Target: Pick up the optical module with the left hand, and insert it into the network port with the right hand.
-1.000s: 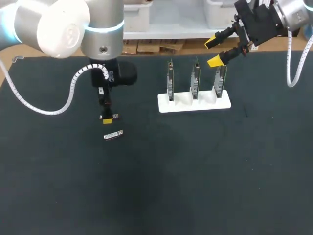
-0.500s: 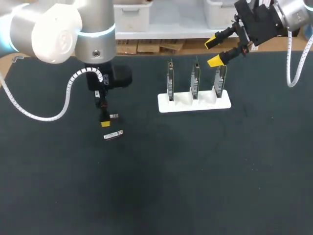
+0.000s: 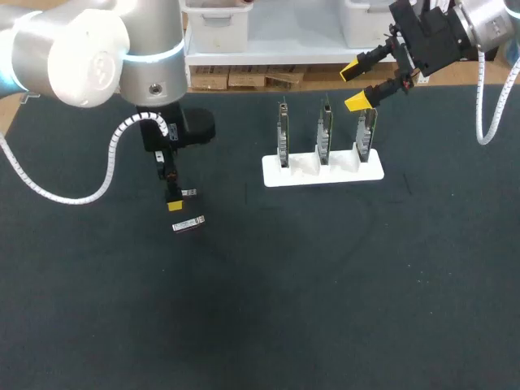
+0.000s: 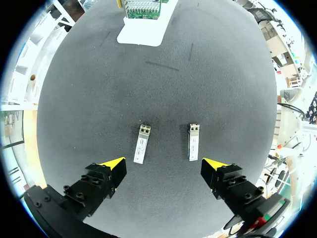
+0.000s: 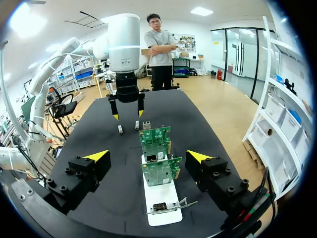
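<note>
- The left tool (image 4: 163, 166) hangs above the dark desk (image 3: 325, 284), its yellow-tipped fingers wide apart and holding nothing.
- An optical module (image 4: 141, 144) lies flat on the desk just ahead of the left tool, within the span of its open fingers and nearer one of them.
- A second optical module (image 4: 193, 142) lies beside the first and roughly parallel to it. The two are not touching, and it sits nearer the other finger.
- Neither module touches a finger.
- A white holder (image 3: 322, 169) stands on the desk well apart from the modules, towards the right arm's side. It carries three circuit boards (image 3: 325, 134) upright in a row.
- The right tool (image 3: 353, 86) is raised above the near end of the holder, close to the board at that end, with its fingers spread and empty.
- In the right wrist view the boards stand in line ahead of the tool, between its open fingers.
- A small metal part on the face of one of the nearer boards looks like the network port (image 5: 152, 157), though it is too small to be certain.
</note>
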`<state>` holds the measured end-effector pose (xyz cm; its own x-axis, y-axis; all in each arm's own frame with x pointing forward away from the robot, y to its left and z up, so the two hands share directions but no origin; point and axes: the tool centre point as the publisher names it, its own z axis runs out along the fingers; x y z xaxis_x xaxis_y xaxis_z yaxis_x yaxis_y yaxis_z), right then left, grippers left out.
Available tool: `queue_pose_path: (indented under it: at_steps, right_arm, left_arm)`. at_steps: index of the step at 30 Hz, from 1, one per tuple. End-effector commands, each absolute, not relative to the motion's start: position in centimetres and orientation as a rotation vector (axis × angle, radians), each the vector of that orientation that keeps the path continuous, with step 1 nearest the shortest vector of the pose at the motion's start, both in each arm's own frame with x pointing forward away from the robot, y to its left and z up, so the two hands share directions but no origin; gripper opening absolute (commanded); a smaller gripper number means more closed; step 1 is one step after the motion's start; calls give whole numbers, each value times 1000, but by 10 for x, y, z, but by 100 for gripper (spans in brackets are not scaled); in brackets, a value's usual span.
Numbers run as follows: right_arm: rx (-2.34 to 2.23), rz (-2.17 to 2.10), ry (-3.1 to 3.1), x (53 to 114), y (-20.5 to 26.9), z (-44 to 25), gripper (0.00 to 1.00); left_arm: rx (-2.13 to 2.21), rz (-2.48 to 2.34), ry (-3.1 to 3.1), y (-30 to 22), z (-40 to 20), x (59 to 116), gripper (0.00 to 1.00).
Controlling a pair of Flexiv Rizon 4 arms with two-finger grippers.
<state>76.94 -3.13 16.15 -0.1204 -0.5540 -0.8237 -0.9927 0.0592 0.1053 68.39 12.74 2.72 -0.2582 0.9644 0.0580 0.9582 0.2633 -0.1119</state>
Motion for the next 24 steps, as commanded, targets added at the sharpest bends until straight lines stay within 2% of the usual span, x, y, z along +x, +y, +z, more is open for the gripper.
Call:
queue_pose_path:
  at_steps: [1, 24]
  right_arm:
    - [-1550, 935, 1742, 769, -31, 162, 100]
    - [-1550, 935, 1742, 769, -31, 162, 100]
  left_arm:
    - [-1834, 84, -2397, 126, 27, 687, 100]
    - [-1885, 51, -2422, 125, 21, 688, 100]
